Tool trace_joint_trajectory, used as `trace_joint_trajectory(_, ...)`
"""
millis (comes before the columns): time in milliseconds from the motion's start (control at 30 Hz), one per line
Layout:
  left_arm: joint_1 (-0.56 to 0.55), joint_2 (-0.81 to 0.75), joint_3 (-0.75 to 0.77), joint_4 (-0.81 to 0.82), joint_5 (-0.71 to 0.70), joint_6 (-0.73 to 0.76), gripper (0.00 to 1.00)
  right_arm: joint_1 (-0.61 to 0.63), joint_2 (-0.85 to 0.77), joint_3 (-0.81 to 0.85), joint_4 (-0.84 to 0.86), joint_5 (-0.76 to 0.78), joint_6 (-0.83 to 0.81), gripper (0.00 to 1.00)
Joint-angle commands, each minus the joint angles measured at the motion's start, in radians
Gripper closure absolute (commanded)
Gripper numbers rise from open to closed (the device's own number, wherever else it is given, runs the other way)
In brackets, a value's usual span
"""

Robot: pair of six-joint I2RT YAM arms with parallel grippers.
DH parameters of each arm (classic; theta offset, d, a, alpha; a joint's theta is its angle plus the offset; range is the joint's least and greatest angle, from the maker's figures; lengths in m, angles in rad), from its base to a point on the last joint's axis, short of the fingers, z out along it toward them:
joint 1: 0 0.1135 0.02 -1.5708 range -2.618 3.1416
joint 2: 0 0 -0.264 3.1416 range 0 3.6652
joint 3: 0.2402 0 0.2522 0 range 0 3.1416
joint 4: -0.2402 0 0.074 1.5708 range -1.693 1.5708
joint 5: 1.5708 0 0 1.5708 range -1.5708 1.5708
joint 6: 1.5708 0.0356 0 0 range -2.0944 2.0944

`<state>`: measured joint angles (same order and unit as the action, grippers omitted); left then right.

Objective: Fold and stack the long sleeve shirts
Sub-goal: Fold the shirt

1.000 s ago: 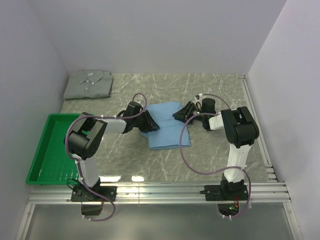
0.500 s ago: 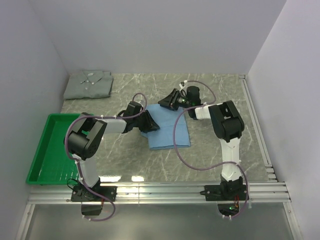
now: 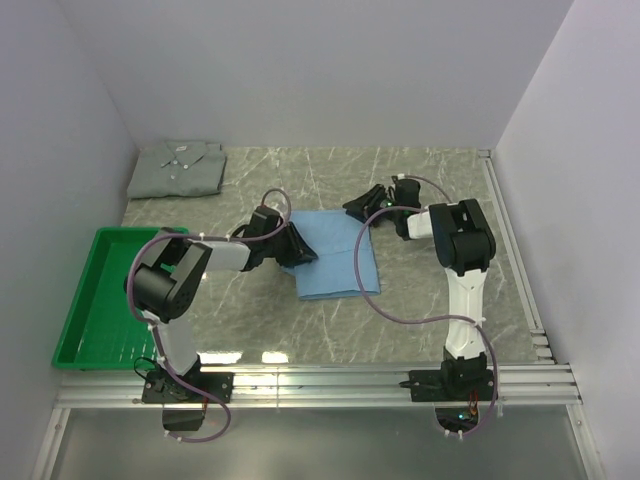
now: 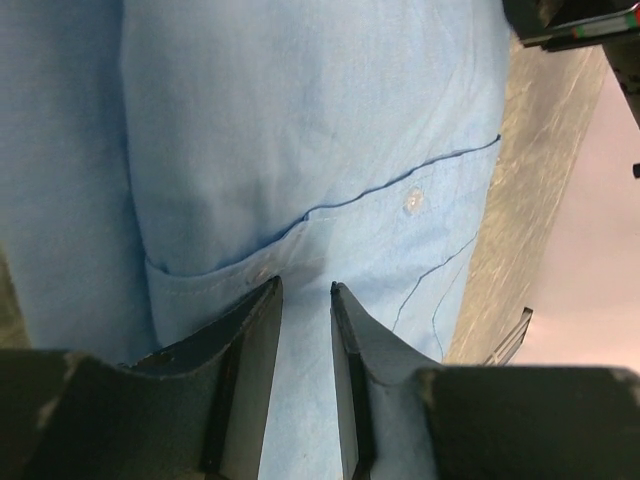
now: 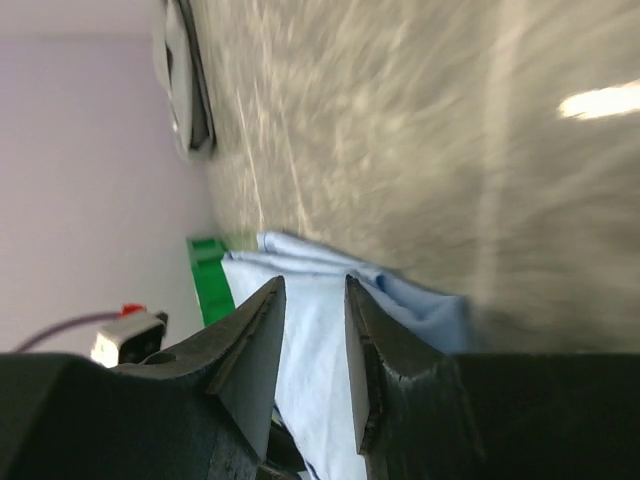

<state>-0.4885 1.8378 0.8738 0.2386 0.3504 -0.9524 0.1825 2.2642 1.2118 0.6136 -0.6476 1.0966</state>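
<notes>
While flat on the marble table (image 3: 430, 300), light blue shirt (image 3: 335, 262): folded to a rectangle near the middle, between the two grippers.
Seam (image 4: 400, 185): stitched across the light blue shirt below the left wrist camera, small button (image 4: 412, 201) just beside it, smooth layers all round.
Left gripper (image 3: 300, 250): low at the left edge of the light blue shirt, arm stretched out from the left.
Left fingers (image 4: 255, 330): a narrow gap apart, tips down at the cloth near the seam, flat fabric showing through the gap; touching or just above, hard to tell.
Right gripper (image 3: 357, 205): near the far right corner of the light blue shirt, over bare marble just beyond it.
Right fingers (image 5: 255, 340): slightly apart, clamped on nothing, blue cloth and table seen past the tips.
Grey-green shirt (image 3: 178, 168): folded, collar up, at the far left corner of the table, well apart from the blue one.
Green tray (image 3: 80, 300): along the left side, nearer edge, beside the left arm.
Stack: not yet made, shirts lying separately.
</notes>
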Motion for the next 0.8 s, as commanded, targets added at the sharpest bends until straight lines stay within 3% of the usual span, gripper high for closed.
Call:
trace_joint_trajectory(0, 0.004, -0.008, -0.049, -0.119, -0.037, 0.023, 0.65, -0.044, -0.017, -0.009, -0.018, 0.068, 0.002, 0.62)
trace_joint_trajectory(133, 0.004, -0.046, -0.036, -0.128, -0.048, 0.032, 0.61, -0.066, -0.061, -0.011, -0.038, 0.03, -0.023, 0.62)
trace_joint_trajectory(300, 0.004, -0.112, 0.036, -0.188, -0.071, 0.052, 0.53, -0.066, -0.245, -0.076, -0.115, -0.01, -0.122, 0.62)
trace_joint_trajectory(467, 0.007, -0.179, 0.134, -0.269, -0.132, 0.087, 0.48, -0.06, -0.458, -0.217, -0.12, -0.104, -0.116, 0.62)
trace_joint_trajectory(633, 0.031, -0.141, 0.267, -0.306, -0.163, 0.109, 0.5, 0.02, -0.601, -0.345, -0.344, -0.188, -0.291, 0.62)
trace_joint_trajectory(767, 0.048, -0.048, 0.359, -0.297, -0.189, 0.115, 0.51, 0.107, -0.676, -0.452, -0.419, -0.221, -0.417, 0.62)
